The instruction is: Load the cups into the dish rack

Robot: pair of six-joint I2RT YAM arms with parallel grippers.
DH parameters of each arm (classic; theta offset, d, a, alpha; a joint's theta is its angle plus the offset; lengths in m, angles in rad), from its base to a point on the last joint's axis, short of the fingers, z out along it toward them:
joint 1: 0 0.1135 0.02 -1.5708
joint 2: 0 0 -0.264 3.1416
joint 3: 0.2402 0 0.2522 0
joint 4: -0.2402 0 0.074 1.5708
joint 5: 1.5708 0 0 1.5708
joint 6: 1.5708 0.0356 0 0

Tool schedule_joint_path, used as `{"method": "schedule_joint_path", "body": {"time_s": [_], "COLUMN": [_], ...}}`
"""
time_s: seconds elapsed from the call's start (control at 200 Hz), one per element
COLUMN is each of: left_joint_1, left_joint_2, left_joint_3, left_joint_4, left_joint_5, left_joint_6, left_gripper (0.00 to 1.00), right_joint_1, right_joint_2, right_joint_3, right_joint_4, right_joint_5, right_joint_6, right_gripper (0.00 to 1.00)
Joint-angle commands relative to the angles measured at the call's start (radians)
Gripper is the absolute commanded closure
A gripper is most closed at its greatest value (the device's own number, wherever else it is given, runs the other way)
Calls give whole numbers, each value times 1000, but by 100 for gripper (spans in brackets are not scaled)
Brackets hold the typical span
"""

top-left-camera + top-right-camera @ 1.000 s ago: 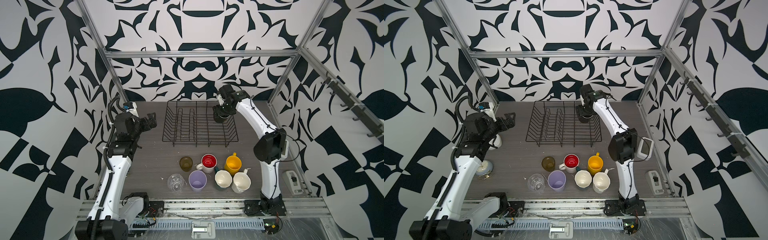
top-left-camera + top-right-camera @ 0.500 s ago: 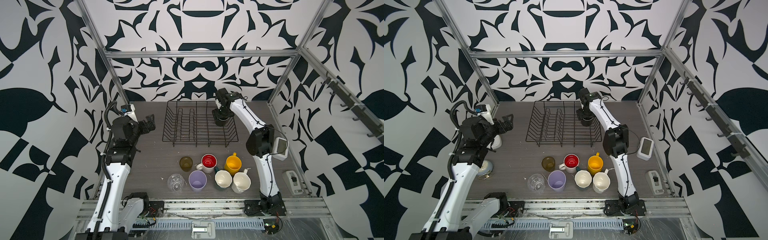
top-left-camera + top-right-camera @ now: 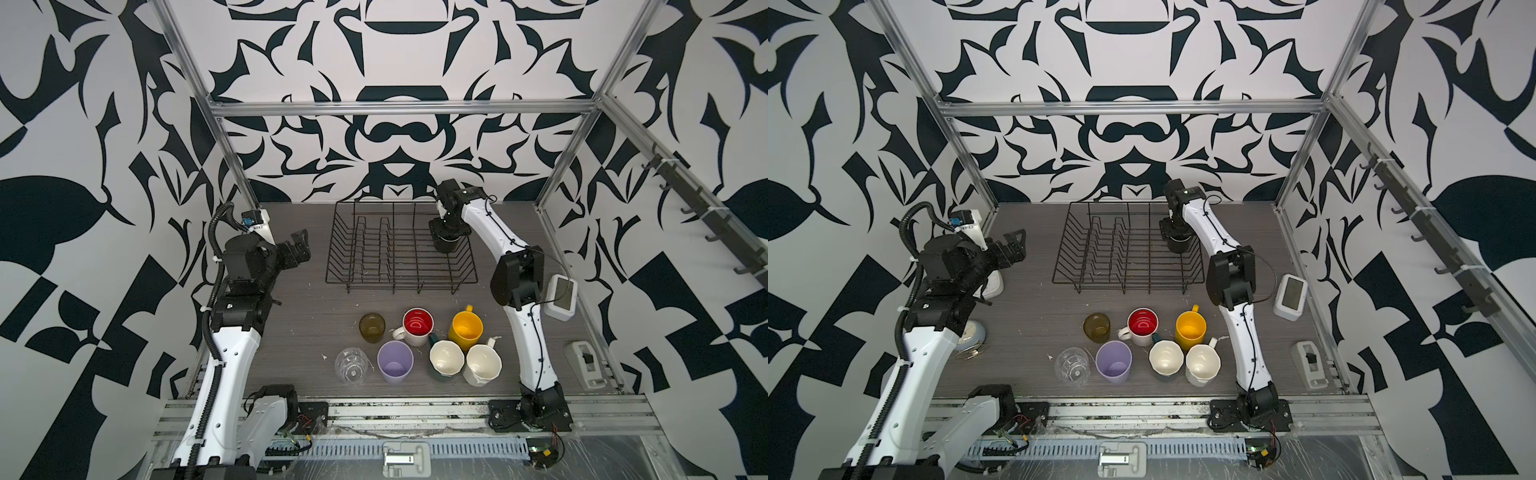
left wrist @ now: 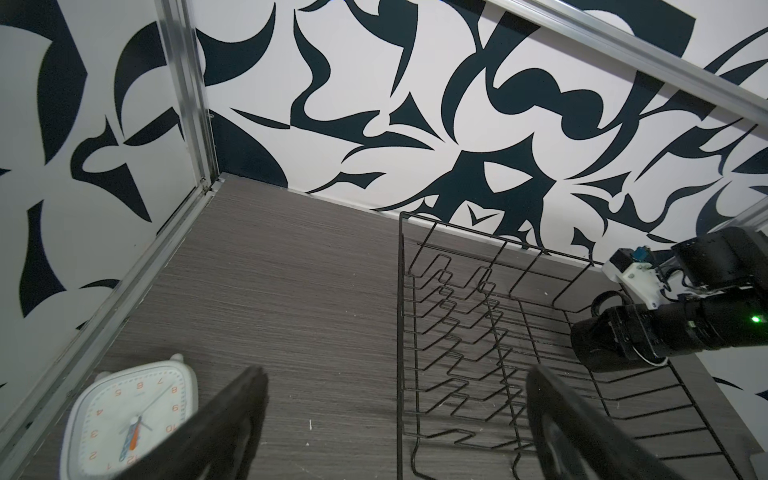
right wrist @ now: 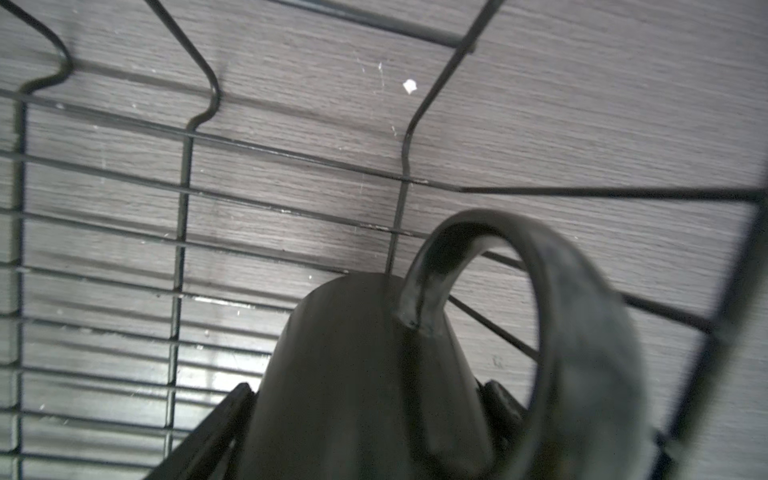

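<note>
The black wire dish rack [image 3: 374, 257] [image 3: 1113, 257] stands at the back middle of the table. My right gripper [image 3: 448, 233] [image 3: 1177, 232] [image 5: 365, 411] is shut on the black mug [image 3: 446, 246] [image 5: 365, 374], low over the rack's far right part; I cannot tell whether the mug touches the wires. My left gripper [image 3: 300, 248] [image 4: 397, 374] hangs open and holds nothing, left of the rack. Near the front stand the amber glass [image 3: 372, 327], red-inside mug [image 3: 417, 326], yellow mug [image 3: 466, 330], clear glass [image 3: 352, 365], lilac tumbler [image 3: 395, 368], teal mug [image 3: 446, 359] and white mug [image 3: 482, 365].
A white clock [image 4: 129, 419] [image 3: 994, 284] lies by the left wall under my left arm. A white timer [image 3: 561, 297] and a grey device [image 3: 586, 363] sit along the right edge. Metal frame posts stand at the back corners.
My right gripper has come down and a little forward with the black mug, toward the rack's wires. My left arm has shifted only slightly and stays open.
</note>
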Motion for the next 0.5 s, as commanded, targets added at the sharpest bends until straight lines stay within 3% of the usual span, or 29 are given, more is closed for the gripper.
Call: {"method": "schedule_joint_path", "body": {"time_s": [0.0, 0.495], "left_joint_1": [3, 3], "left_joint_2": [-10, -6], "left_joint_3": [-7, -7], "left_joint_4": [-18, -19], "left_joint_5": [-3, 5], "left_joint_6": [14, 12], "left_gripper": [1, 1], "right_joint_1": [-5, -15], "right_joint_2": [-34, 30], "right_joint_3": [87, 148], "right_joint_4": [25, 31], "right_joint_5": [23, 19], "right_joint_6": [16, 28], "right_gripper": [100, 100]}}
